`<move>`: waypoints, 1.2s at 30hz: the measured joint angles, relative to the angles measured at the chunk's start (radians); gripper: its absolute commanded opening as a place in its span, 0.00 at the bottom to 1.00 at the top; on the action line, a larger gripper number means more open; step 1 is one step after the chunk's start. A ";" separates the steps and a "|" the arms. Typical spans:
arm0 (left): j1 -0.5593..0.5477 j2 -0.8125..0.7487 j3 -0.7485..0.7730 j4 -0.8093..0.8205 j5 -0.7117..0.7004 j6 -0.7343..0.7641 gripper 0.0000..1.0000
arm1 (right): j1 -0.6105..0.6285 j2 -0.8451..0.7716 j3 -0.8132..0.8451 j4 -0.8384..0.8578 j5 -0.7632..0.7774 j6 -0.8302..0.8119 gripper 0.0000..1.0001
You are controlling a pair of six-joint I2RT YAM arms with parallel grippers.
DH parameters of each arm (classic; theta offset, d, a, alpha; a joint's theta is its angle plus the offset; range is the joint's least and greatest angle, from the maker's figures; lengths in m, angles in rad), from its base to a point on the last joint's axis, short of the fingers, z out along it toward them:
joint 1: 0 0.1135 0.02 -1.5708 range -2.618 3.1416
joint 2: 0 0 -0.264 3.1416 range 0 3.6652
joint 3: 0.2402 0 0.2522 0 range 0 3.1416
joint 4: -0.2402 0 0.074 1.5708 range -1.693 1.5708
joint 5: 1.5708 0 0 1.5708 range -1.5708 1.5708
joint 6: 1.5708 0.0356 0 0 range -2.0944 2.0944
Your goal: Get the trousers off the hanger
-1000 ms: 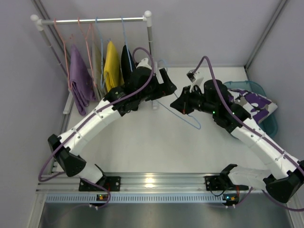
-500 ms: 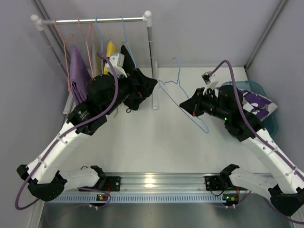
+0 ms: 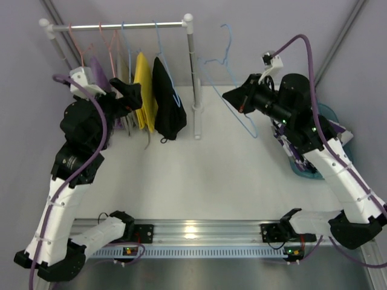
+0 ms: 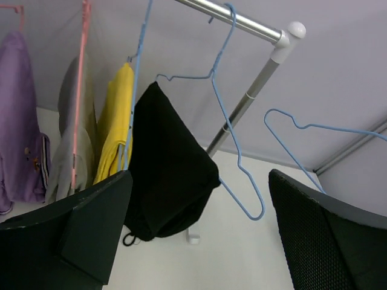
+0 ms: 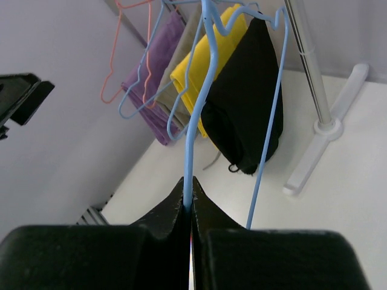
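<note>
While the right claw (image 5: 188, 202) pinches a bare blue hanger (image 5: 193, 139) tight, the left claw (image 4: 199, 241) gapes wide and empty.
The right arm is raised at the right and reaches a little left, holding the hanger aloft right of the rack's post. The left arm stands tall at the left, its claw aimed at the black trousers (image 4: 169, 163), which hang folded from the rail (image 3: 121, 26) above the counter (image 3: 199, 181).

From above, the right arm (image 3: 329, 160) hides most of the camouflage trousers (image 3: 342, 134) and their teal basket (image 3: 328, 110), and in the left wrist view the lilac garment (image 4: 18, 121) and the empty blue hanger (image 4: 314, 126) run off opposite edges.
</note>
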 measured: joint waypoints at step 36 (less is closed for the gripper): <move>0.336 -0.166 -0.302 -0.324 0.454 -0.259 0.99 | 0.034 0.858 0.717 0.117 0.042 -0.079 0.00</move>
